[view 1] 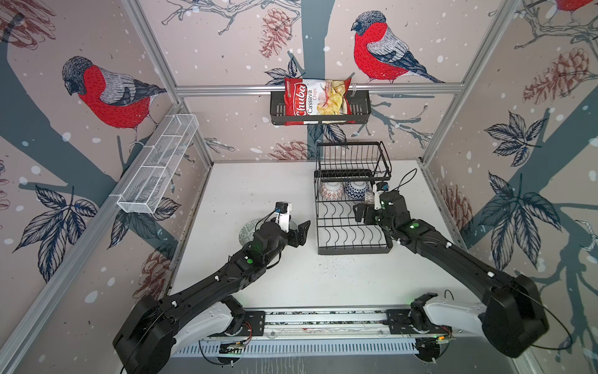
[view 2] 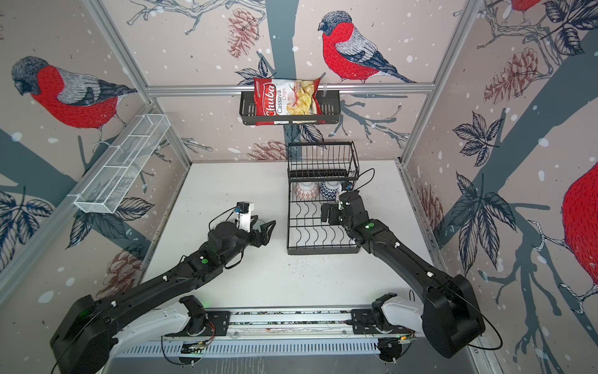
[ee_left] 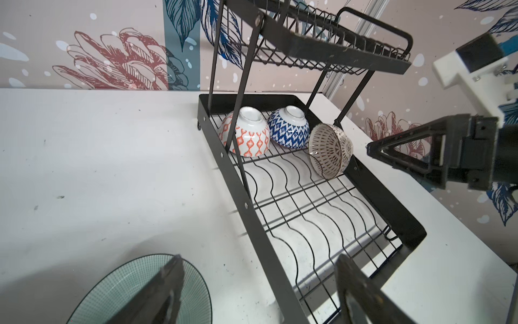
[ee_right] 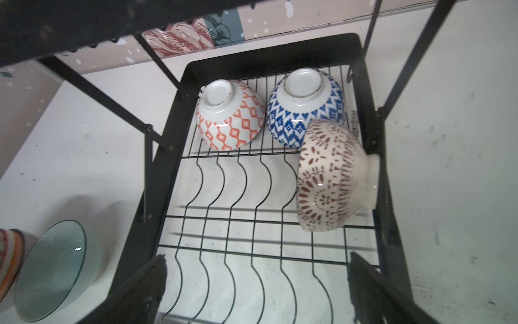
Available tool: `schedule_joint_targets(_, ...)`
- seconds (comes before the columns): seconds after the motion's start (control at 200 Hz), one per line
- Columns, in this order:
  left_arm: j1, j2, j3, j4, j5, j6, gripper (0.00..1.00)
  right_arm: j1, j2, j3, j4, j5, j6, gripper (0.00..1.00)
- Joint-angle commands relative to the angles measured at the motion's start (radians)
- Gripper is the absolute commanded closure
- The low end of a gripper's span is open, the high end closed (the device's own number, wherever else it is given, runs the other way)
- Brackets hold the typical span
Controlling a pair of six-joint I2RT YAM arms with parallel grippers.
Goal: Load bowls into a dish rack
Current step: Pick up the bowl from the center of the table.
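Observation:
The black wire dish rack (view 1: 354, 250) (ee_left: 251, 221) stands on the right of the white table. At its far end, under the raised basket (view 1: 352, 160), an orange-red bowl (ee_right: 229, 117) and a blue bowl (ee_right: 305, 112) lie upside down. A brown-patterned bowl (ee_right: 328, 179) stands on its rim against the rack's side rail. My right gripper (ee_right: 258, 286) (view 1: 362, 213) hangs open over the wavy dividers with nothing between its fingers. My left gripper (ee_left: 260, 291) (view 1: 298, 233) is open beside the rack. One of its fingers (ee_left: 168, 289) shows over a teal-green bowl (ee_left: 134, 291) (ee_right: 56, 269) on the table.
Next to the teal-green bowl a striped orange bowl (ee_right: 8, 252) shows at the picture's edge. A black wall basket with a chips bag (view 1: 320, 107) hangs on the back rail. A long white mesh tray (view 1: 158, 165) is fixed to the left wall.

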Motion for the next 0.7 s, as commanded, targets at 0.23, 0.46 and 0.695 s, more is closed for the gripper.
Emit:
schedule_joint_targets(0.23,0.001,0.034,0.018,-0.007,0.005,0.051,0.17,0.021,0.018,0.012,0.053,-0.07,0.006,0.0)
schedule_joint_targets(0.46,0.002,0.087,0.082,-0.077,-0.003,0.066,0.17,0.134,0.094,0.062,0.048,0.063,-0.006,0.0)
schedule_joint_targets(0.695,0.001,0.135,0.176,-0.202,-0.027,0.079,0.14,0.246,0.13,0.093,0.111,0.161,0.009,0.0)
